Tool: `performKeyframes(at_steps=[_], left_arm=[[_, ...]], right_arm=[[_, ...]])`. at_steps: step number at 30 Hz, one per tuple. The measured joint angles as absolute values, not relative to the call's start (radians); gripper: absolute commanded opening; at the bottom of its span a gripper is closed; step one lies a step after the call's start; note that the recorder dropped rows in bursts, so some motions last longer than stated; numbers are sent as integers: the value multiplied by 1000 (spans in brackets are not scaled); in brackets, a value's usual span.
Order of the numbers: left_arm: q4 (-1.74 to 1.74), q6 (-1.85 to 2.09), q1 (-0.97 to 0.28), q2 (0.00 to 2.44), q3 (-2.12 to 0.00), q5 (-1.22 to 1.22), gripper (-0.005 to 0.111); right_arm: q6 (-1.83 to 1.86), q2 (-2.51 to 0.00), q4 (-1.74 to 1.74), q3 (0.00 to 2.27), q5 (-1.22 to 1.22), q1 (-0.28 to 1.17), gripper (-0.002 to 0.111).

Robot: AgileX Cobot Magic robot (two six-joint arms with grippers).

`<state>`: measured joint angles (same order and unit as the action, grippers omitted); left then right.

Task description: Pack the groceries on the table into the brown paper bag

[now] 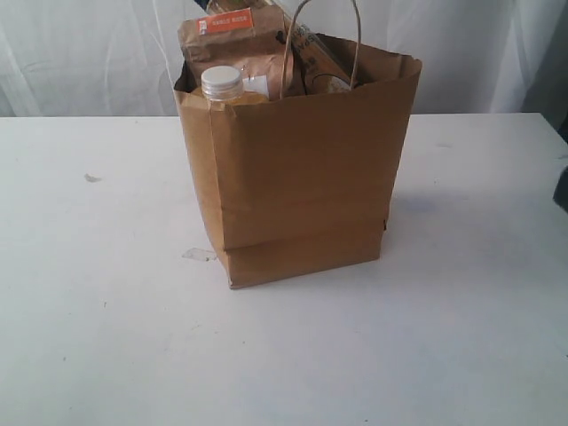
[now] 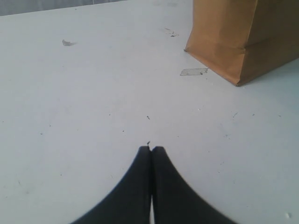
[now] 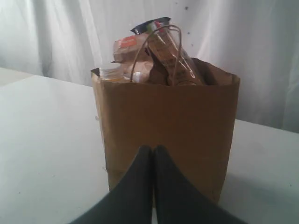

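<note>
The brown paper bag stands upright in the middle of the white worktop, its long axis vertical and its mouth open upward. Inside, the brown pouch with orange label stands upright at 11 o'clock of the mouth. The yellow white-capped bottle stands cap up at 9 o'clock. The dark-blue spaghetti pack leans behind the loop handle, its long axis tilted. A clear scrap of tape lies at 8 o'clock of the bag's foot. The left gripper is low over the worktop, closed and holding nothing. The right gripper points at the bag's wall, also closed and holding nothing.
</note>
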<state>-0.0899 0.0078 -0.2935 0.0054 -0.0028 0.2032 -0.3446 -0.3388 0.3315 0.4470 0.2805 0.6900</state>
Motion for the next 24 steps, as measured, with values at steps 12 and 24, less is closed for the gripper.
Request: performKeyframes(at_steps=[12,24], left_arm=[[-90,8,-293,5,-3,203,0],[-90,8,-293,5,-3,203,0]], right_arm=[[-208,-31,115,97,255,486,0],[-191,-6,67,4,315,379,0]])
